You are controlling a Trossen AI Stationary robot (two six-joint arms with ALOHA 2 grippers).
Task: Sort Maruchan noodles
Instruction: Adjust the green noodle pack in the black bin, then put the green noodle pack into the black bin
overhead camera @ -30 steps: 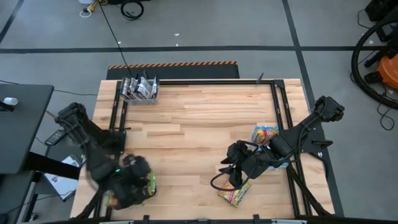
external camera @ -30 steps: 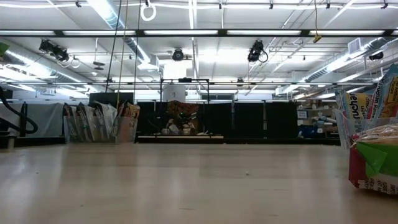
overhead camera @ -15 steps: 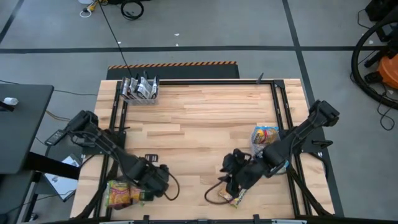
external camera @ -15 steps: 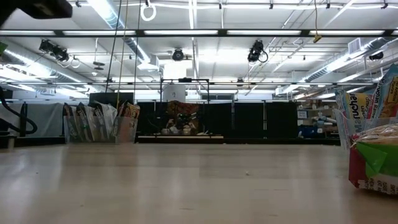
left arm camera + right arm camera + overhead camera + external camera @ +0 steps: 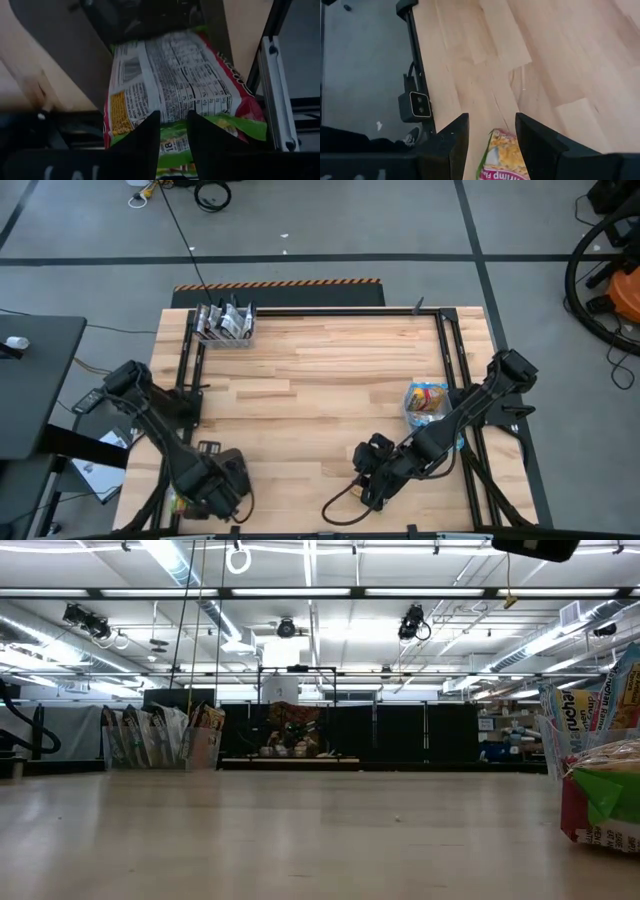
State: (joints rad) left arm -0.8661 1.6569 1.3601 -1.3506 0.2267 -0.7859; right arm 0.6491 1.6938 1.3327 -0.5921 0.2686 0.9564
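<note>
A red-and-green noodle packet [image 5: 175, 85] lies label side up at the table's near left corner; only a sliver of it [image 5: 171, 501] shows in the high view. My left gripper [image 5: 173, 135] points down over it, open by a narrow gap. I cannot tell whether it touches the packet. A yellow noodle packet [image 5: 502, 157] lies near the table's front edge, hidden under the arm in the high view. My right gripper [image 5: 491, 120] slants down over it, part open, with one finger on either side of the packet's end.
A clear bin [image 5: 224, 323] with dark packets standing in it is at the far left. Another bin [image 5: 427, 402] with yellow and blue packets is at the right, by the black frame rail [image 5: 452, 370]. Bare wood lies between the arms.
My left gripper swung off to the right of its packet, then came back over it toward the near left corner, lower and with the wrist rolled. My right gripper sank toward the near edge until it covered the yellow packet. Both packets stayed where they lay.
</note>
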